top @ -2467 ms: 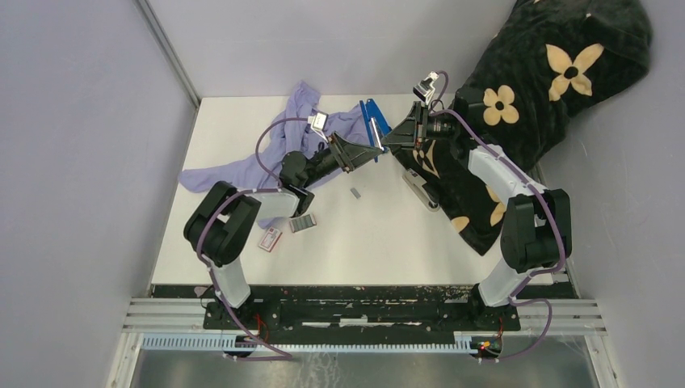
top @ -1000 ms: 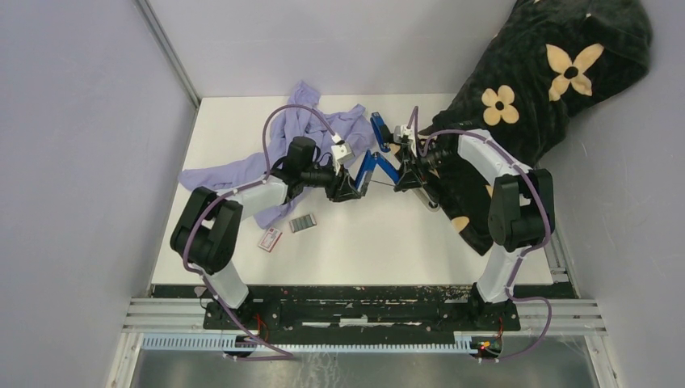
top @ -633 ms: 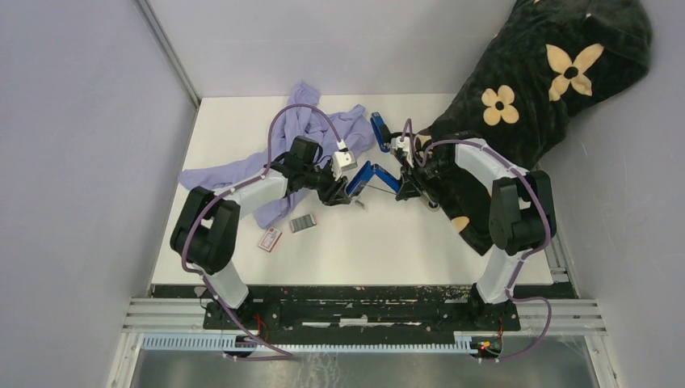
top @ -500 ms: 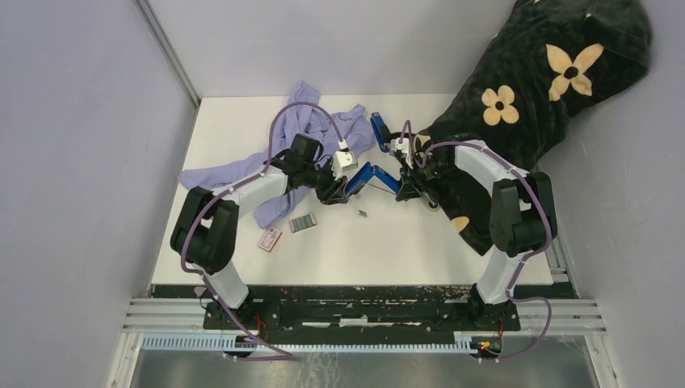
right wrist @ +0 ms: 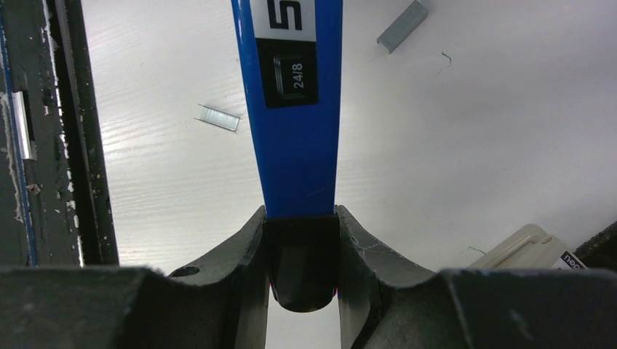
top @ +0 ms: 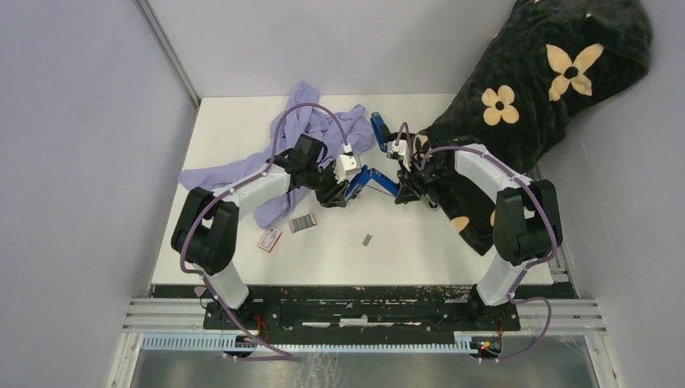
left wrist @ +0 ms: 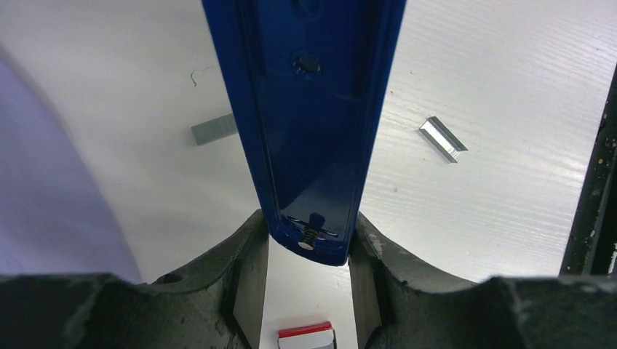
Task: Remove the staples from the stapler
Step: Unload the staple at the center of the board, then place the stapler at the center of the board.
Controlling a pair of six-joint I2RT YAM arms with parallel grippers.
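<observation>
On the table [top: 452, 259], staples [top: 367, 239] lie between stapler [top: 373, 179] and near edge.

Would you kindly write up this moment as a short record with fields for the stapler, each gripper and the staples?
stapler: blue, swung open, held above the table between both arms
left gripper: shut on one end of the stapler
right gripper: shut on the other end
staples: loose strips lying on the table
box: red-and-white, on the table by the left arm
</observation>
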